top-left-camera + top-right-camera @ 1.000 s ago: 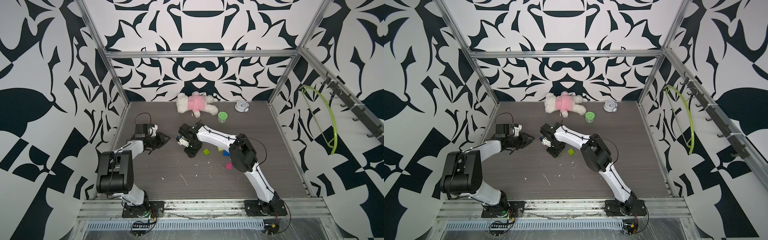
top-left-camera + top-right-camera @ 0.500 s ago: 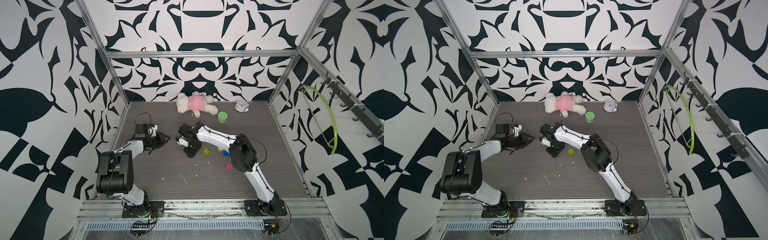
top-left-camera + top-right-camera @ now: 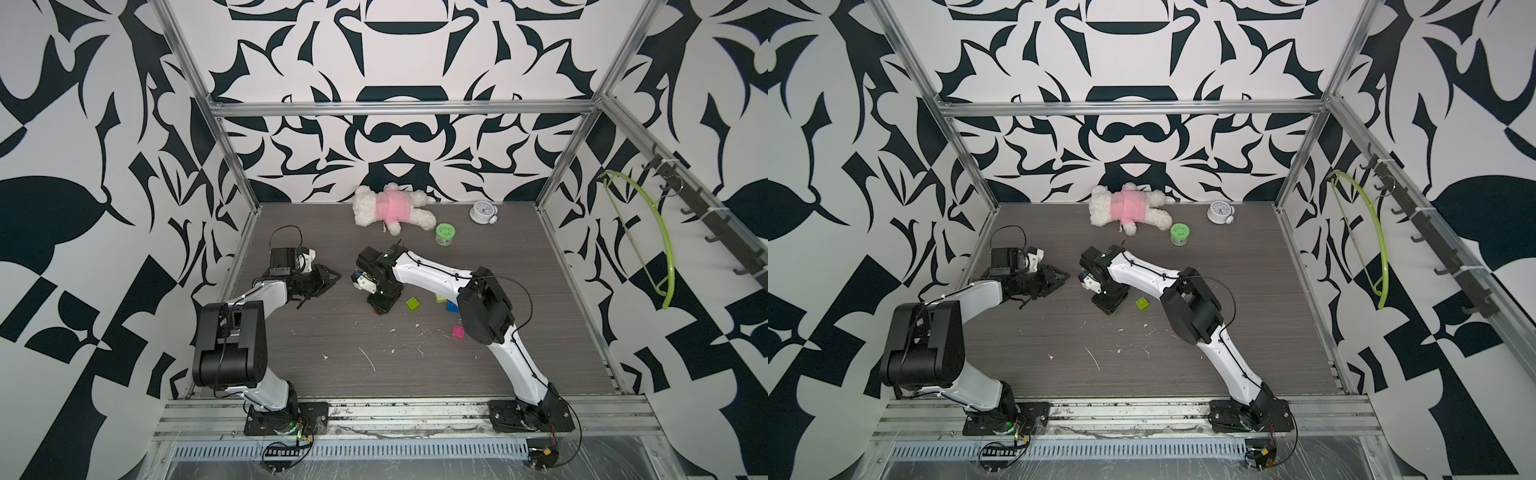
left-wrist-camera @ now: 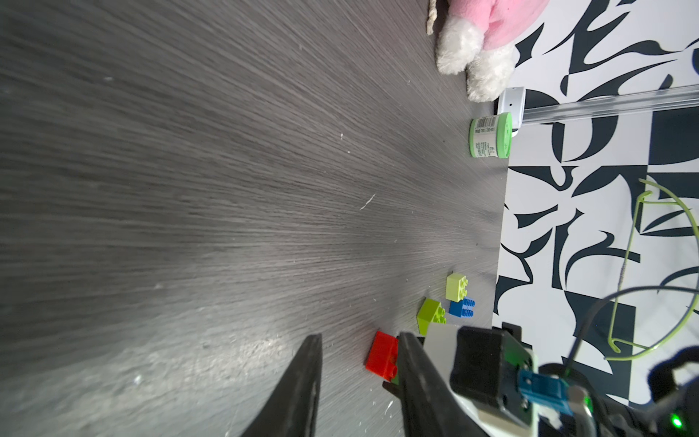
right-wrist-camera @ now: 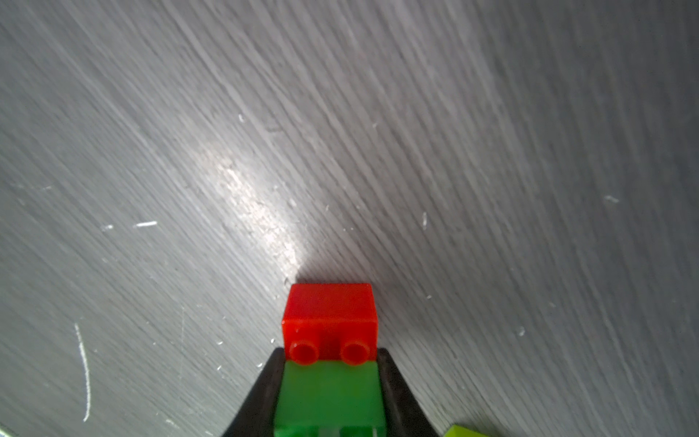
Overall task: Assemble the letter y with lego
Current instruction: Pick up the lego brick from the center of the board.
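Plastic, likely light: right end effector [image 5: 330, 357] clenches the green brick [image 5: 329, 393] by flat sides, red brick [image 5: 330, 310] abutting; left end effector [image 4: 361, 336] gapes empty.

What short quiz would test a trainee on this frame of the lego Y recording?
1. True or false: the right gripper is shut on the green brick.
2. Which brick touches the green brick? A. pink B. the red brick C. blue
3. In a top view, how many loose bricks lie on the table apart from the right gripper?
Key: 1. True. 2. B. 3. Four: the yellow-green brick beside the gripper, the farther yellow-green brick, the blue brick, the pink brick.
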Available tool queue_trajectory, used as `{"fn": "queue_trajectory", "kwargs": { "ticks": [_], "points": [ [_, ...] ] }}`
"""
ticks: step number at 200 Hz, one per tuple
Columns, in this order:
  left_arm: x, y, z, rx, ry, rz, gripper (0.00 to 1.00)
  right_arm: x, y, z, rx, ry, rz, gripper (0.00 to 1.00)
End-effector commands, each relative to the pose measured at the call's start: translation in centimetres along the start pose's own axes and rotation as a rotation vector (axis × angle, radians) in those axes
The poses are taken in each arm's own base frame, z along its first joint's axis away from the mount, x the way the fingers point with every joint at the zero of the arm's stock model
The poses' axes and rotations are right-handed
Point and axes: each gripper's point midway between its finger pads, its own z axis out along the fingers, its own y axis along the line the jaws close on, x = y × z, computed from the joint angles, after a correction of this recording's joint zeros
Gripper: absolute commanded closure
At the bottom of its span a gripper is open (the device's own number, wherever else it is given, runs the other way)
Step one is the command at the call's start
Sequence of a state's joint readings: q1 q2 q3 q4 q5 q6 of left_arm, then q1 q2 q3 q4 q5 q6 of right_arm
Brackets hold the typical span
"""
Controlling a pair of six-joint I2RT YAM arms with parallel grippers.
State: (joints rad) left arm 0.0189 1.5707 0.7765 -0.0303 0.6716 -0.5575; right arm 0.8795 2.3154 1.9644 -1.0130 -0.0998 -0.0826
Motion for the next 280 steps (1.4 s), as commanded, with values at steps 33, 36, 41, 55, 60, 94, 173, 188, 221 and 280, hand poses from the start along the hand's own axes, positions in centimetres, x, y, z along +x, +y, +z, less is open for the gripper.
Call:
{"fn": "queue_trajectory", "kwargs": {
  "ticks": [33,36,41,55,60,94,173,188,221,280],
  "points": [
    [1.7,-2.6,3.0,0.052,0.107,0.067,0.62,1.3,-2.4,-7.5,0.071,-0.131,0.054,0.68],
    [1.9,-2.9,3.3,0.051,0.118,0.073,0.62,1.6,-2.6,-7.8,0.074,-0.133,0.062,0.68],
    [2.3,-3.3,3.9,0.047,0.138,0.085,0.62,2.3,-3.2,-8.2,0.082,-0.133,0.081,0.67],
    [3.5,-4.6,5.5,0.024,0.195,0.139,0.61,4.8,-5.0,-9.4,0.106,-0.132,0.155,0.68],
    [3.9,-5.1,6.1,0.009,0.214,0.164,0.6,5.7,-5.6,-9.7,0.114,-0.13,0.186,0.68],
    [7.4,-9.3,9.6,-0.05,0.381,0.431,0.54,11.2,-8.8,-11.9,0.121,-0.178,0.388,0.68],
    [14.5,-13.1,14.5,-0.243,0.617,1.05,0.47,20.3,-12.1,-14.0,0.17,-0.235,0.673,0.68],
    [15.2,-12.9,15.0,-0.291,0.639,1.121,0.45,20.8,-11.9,-14.1,0.169,-0.241,0.683,0.68],
    [16.2,-12.1,15.5,-0.363,0.717,1.14,0.43,21.3,-11.7,-14.0,0.165,-0.247,0.688,0.68],
    [16.4,-10.0,15.5,-0.491,0.749,1.18,0.42,21.2,-11.5,-13.7,0.154,-0.254,0.684,0.69]
  ]
}}
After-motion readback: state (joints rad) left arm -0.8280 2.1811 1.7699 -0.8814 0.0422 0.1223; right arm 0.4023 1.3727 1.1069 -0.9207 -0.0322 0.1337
